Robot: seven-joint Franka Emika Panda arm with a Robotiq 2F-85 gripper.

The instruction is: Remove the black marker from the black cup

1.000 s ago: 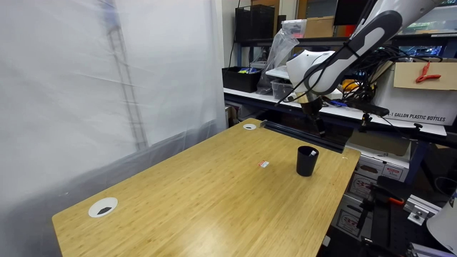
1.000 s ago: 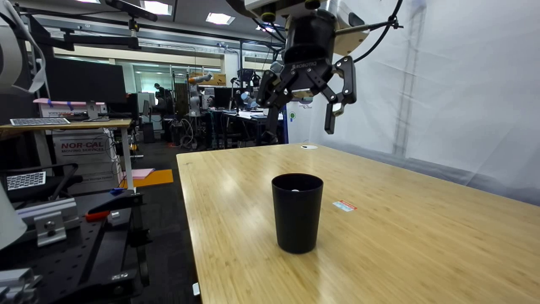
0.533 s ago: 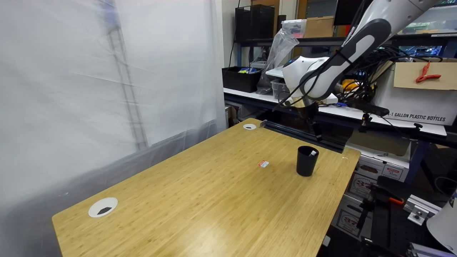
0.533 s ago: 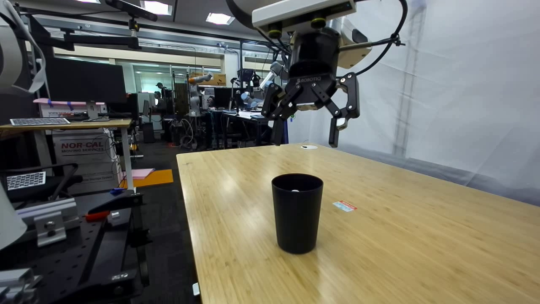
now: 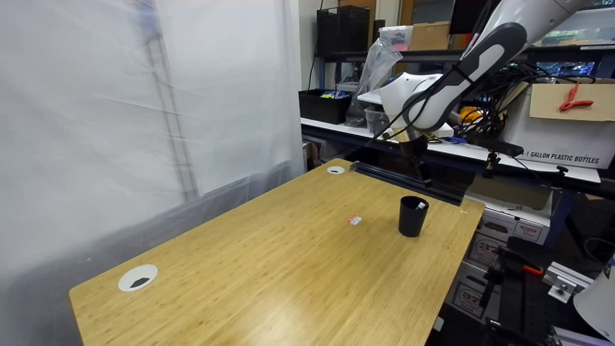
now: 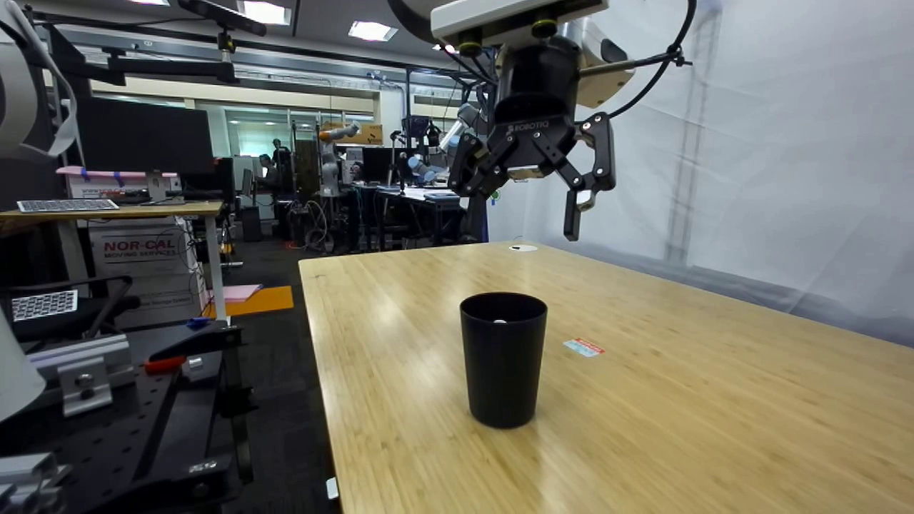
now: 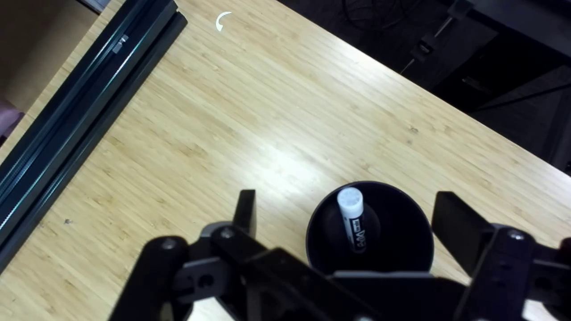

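Mkr (image 7: 355, 223) aslant, wht end up

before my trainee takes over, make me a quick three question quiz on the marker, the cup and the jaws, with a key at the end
1. Multiple choice: where is the marker?
A) held between the jaws
B) inside the black cup
C) lying outside the cup, beside it
2. True or false: the jaws are shut on the cup.
3. Fill the gap: in the wrist view, the upper end of the marker is ____ in colour.

Key:
1: B.
2: False; the jaws stand open, apart from the cup.
3: white.
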